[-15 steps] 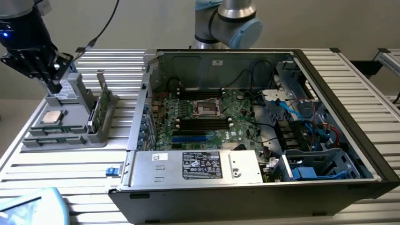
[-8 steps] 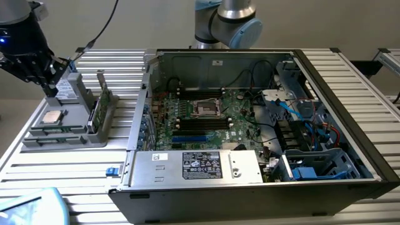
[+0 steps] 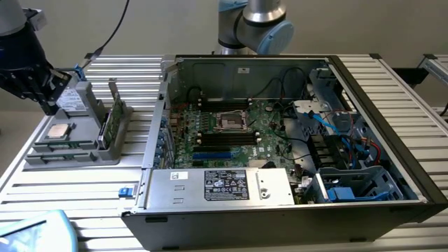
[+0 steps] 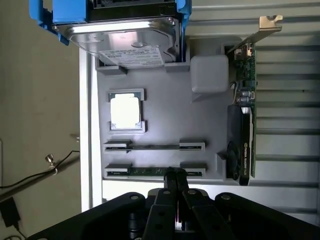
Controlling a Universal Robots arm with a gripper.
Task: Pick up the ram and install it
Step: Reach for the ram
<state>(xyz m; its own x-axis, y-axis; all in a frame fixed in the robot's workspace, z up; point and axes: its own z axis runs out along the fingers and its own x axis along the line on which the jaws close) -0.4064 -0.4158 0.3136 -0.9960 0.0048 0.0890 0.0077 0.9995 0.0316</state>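
The end effector (image 3: pixel 50 107) hangs at the upper left of the exterior view, above a grey tray (image 3: pixel 70 159) on the counter (image 3: pixel 70 194), well apart from the open case (image 3: pixel 210 231) at centre and right. Its fingers are pressed together and hold nothing. In the wrist view the fingertips (image 4: pixel 171 179) overlap the ram (image 4: pixel 145 171), a thin stick lying in the tray's outermost slot; contact cannot be judged. A second stick (image 4: pixel 155 147) lies in the next slot, between the ram and the processor (image 4: pixel 124 111).
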